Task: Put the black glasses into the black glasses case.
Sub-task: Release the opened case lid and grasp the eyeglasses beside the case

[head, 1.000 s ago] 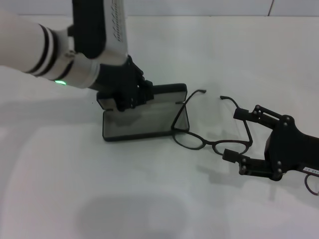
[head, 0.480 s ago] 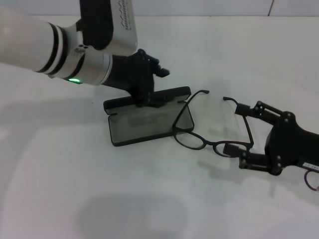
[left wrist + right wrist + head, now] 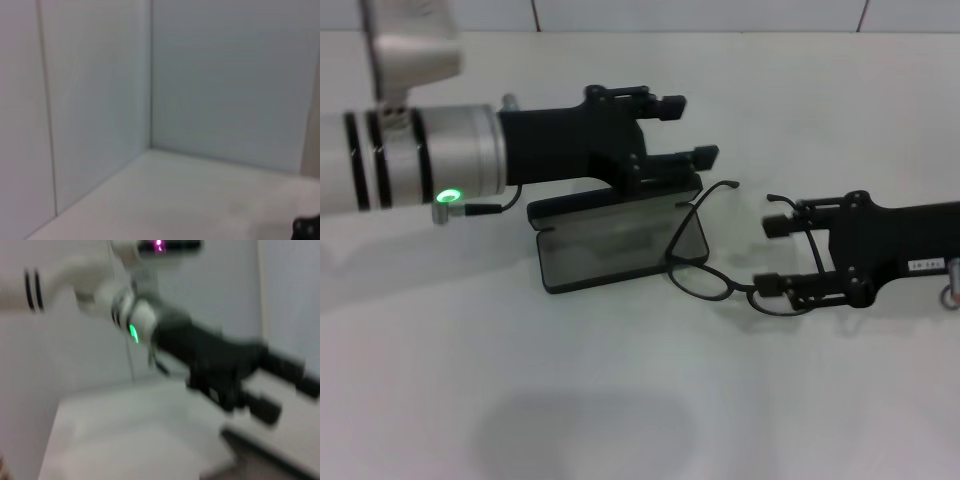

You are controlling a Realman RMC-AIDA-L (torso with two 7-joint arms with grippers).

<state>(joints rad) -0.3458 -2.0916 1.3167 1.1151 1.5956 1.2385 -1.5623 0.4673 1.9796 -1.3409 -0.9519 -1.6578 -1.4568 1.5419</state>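
Head view, left to right. The left pincer (image 3: 680, 128) hangs at about 11 o'clock of the scene's centre, fingers spread and pointing toward 3 o'clock, just above the raised lid of the black glasses case (image 3: 610, 238). A second ago it was bent down over the lid's back edge; it has since let go and swung level. The case stands open on the white bench (image 3: 620, 400), grey lining showing, lid propped at its 12 o'clock side.

The black glasses (image 3: 720, 275) lie at the case's 3 o'clock, one lens overlapping the case's corner, temple arms reaching toward 12 o'clock.

The right pincer (image 3: 773, 255) has come in from 4 o'clock and levelled, its spread fingers bracketing the far lens and temple; whether they touch the frame cannot be told. In the right wrist view the left arm is seen opposite.

Judgement: opening the case appears done; the step in hand is closing on the frame, then carrying it toward 9 o'clock into the lining.
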